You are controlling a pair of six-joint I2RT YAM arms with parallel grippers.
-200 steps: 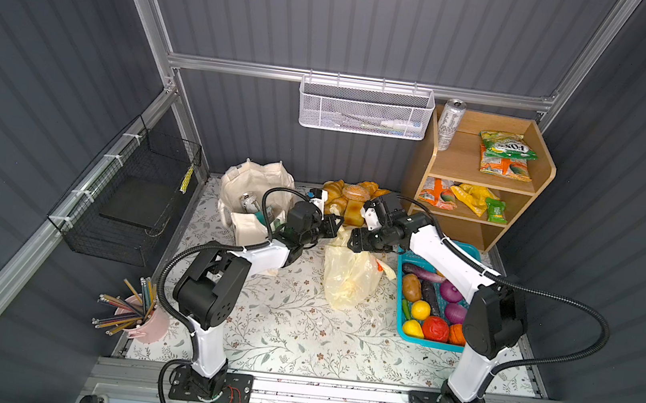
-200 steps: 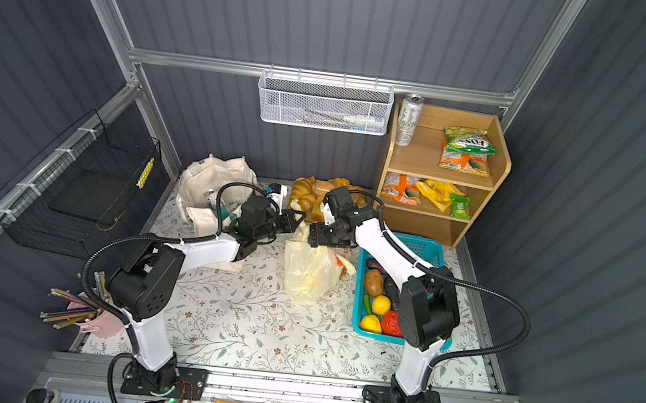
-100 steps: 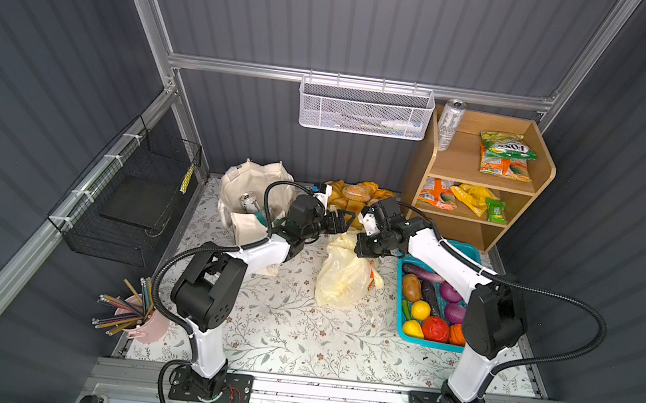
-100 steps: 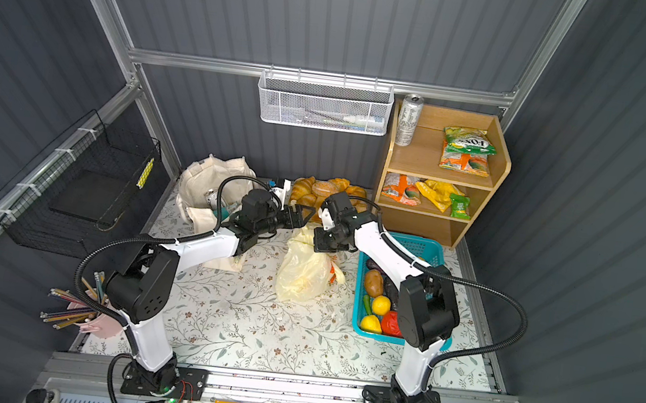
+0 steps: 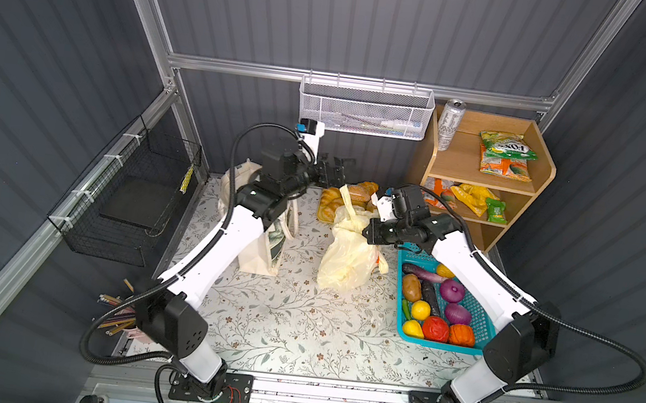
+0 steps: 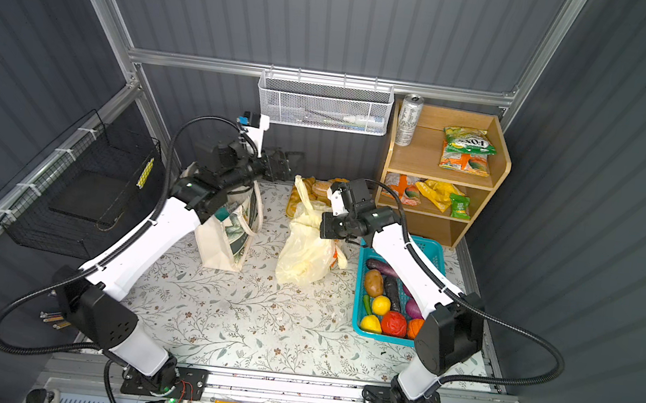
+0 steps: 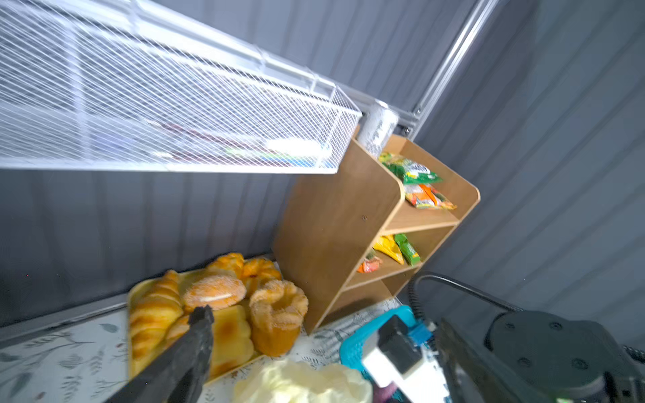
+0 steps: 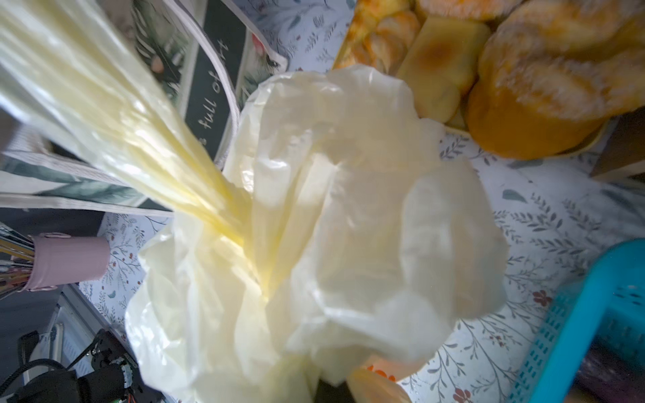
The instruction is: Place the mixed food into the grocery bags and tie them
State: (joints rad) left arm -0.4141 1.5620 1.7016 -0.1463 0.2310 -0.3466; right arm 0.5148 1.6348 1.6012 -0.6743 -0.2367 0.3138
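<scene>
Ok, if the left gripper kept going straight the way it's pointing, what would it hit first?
The left gripper, open, points over the bread toward the wooden shelf; likely its side panel first, though height is unclear.

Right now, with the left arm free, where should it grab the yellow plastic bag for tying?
Take the loose handle standing up from the top of the plastic bag. It is a thin upright strip, so close the fingers across it, probably coming from the left arm's side, since the right gripper pinches the neck opposite.
</scene>
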